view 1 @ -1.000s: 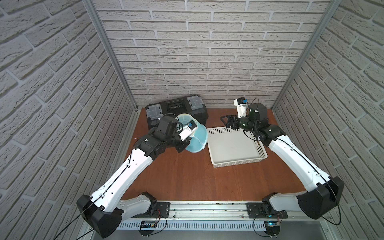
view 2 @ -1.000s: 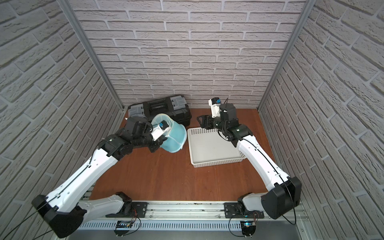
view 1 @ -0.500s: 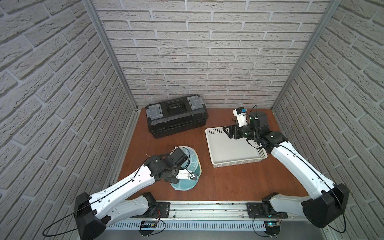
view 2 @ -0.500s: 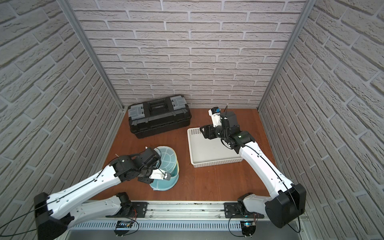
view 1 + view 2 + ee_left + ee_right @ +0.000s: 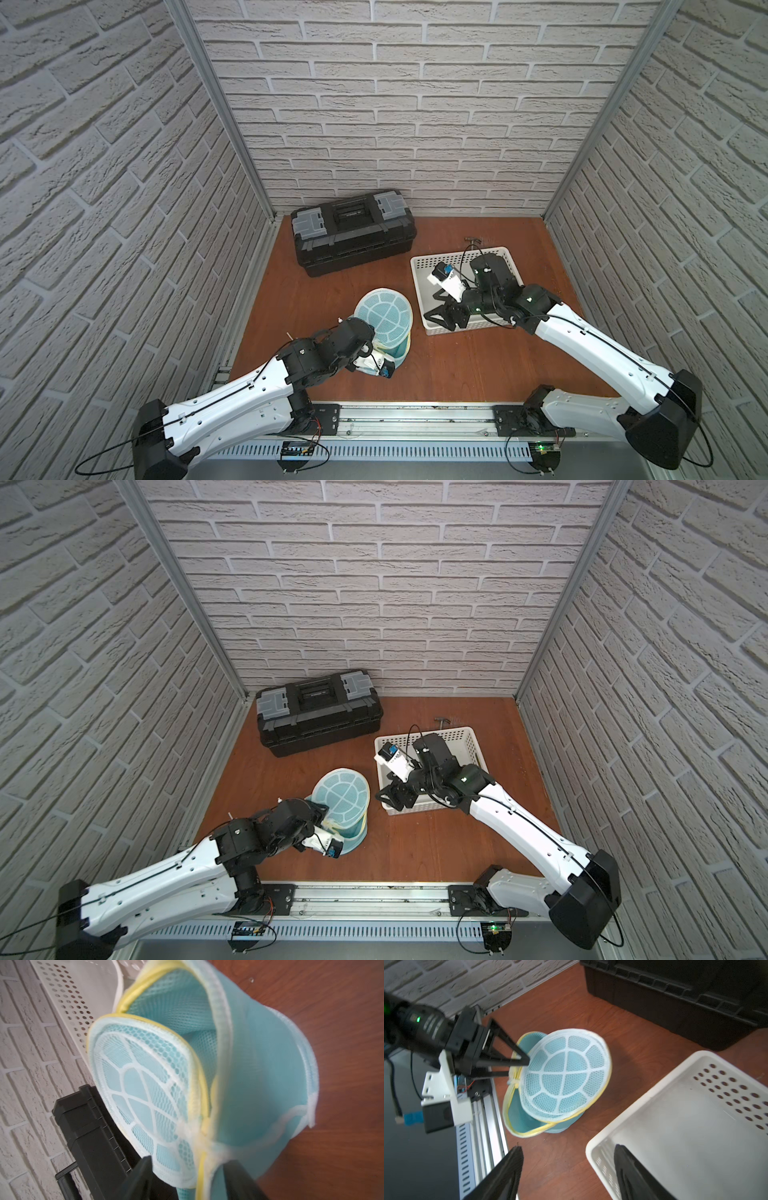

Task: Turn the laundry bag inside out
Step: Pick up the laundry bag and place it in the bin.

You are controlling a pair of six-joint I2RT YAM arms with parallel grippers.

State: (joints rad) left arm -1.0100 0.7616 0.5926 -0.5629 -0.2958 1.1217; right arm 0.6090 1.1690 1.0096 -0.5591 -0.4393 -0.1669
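The laundry bag (image 5: 384, 318) (image 5: 340, 791) stands upright on the wooden table, front left of the middle. It is light-blue mesh with yellow trim, and its spoked round lid (image 5: 564, 1076) is tilted up off the open body. My left gripper (image 5: 375, 344) (image 5: 519, 1066) is at the near rim, where the lid joins the body. Its jaws stand open, with that seam of the laundry bag (image 5: 259, 1084) between them, unpinched. My right gripper (image 5: 440, 326) (image 5: 568, 1147) hangs open and empty over the front left corner of the white basket, a short way right of the bag.
A white perforated basket (image 5: 461, 254) (image 5: 643, 1093) lies right of the bag. A black toolbox (image 5: 353, 230) (image 5: 320, 712) sits at the back left against the wall. A small tool (image 5: 473, 240) lies behind the basket. Brick walls close three sides, and a metal rail (image 5: 415, 415) runs along the front.
The left gripper, shut on the bag before, has opened, and the bag now stands on the table. The right gripper moved from the basket's back to its front left corner.
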